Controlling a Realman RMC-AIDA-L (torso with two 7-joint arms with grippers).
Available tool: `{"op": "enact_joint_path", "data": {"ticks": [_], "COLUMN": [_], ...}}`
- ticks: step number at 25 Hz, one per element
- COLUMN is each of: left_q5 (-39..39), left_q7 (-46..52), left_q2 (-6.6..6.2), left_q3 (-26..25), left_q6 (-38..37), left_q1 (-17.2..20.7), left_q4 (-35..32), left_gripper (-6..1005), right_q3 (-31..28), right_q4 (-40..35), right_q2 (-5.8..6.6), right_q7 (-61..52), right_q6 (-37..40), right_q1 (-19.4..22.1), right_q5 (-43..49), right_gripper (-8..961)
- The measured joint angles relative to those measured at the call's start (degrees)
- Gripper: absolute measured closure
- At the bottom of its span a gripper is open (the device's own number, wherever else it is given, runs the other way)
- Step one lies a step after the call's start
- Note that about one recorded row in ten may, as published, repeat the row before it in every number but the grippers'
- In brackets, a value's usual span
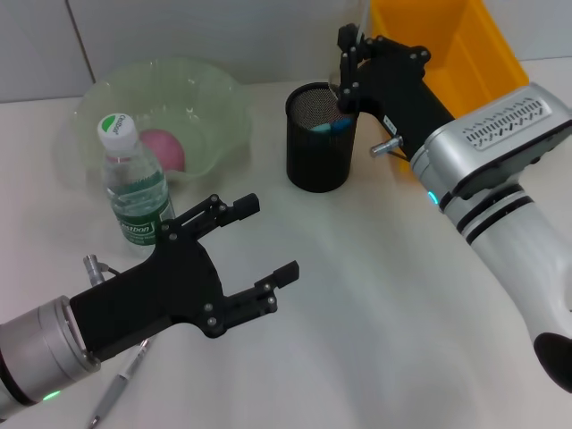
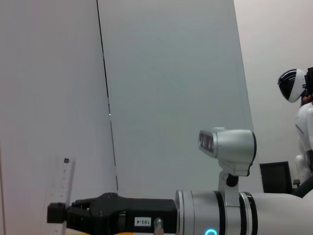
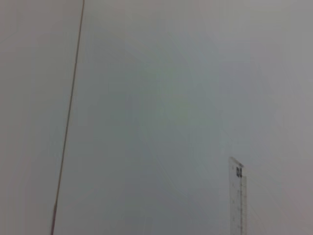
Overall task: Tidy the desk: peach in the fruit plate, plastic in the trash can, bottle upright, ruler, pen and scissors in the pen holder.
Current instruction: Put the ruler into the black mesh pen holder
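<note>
Peach (image 1: 162,148) sits pink inside the pale green fruit plate (image 1: 214,98) at the far left of the white counter (image 1: 375,295), and a capped water bottle (image 1: 132,183) stands upright just in front of that plate. The black mesh pen holder (image 1: 319,138) stands near the middle, with something blue showing inside it. Behind it to the right is the yellow trash can (image 1: 465,49).

The right pincer (image 1: 348,67) hovers over the far rim of the pen holder, clenched on a clear ruler (image 1: 357,36) held upright. In the head view the ruler is only a faint sliver above the fingers; the left wrist view shows it plainly as a transparent strip (image 2: 62,193) rising from the right pincer (image 2: 57,215), and the right wrist view shows its marked upper end (image 3: 238,196) against the wall.

The left pincer (image 1: 250,246) is held well above the near left of the counter, fingers spread wide and holding nothing. A pen (image 1: 121,384) lies on the counter beneath that arm, seen only from the head camera.
</note>
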State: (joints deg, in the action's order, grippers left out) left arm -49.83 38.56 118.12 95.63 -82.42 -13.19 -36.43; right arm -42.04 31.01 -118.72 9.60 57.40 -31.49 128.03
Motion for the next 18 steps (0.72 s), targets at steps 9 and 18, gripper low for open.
{"op": "enact_joint_path", "data": {"ticks": [9, 18], "left_q5": [0.1, 0.2], "left_q7": [-0.2, -0.7], "left_q2": [0.0, 0.03], "left_q3": [-0.2, -0.2], "left_q6": [0.1, 0.3], "left_q1": [0.0, -0.1], "left_q4": [0.7, 1.1], "left_gripper": [215, 215], "right_q3": [-0.2, -0.9], "right_q4": [-2.2, -3.2], "right_q2": [-0.46, -0.56], "right_q7": [-0.4, -0.5], "right_q6": [-1.3, -5.7], "right_q1": [-1.8, -3.4], "right_q5": [-0.3, -0.5], "right_gripper": [945, 945]}}
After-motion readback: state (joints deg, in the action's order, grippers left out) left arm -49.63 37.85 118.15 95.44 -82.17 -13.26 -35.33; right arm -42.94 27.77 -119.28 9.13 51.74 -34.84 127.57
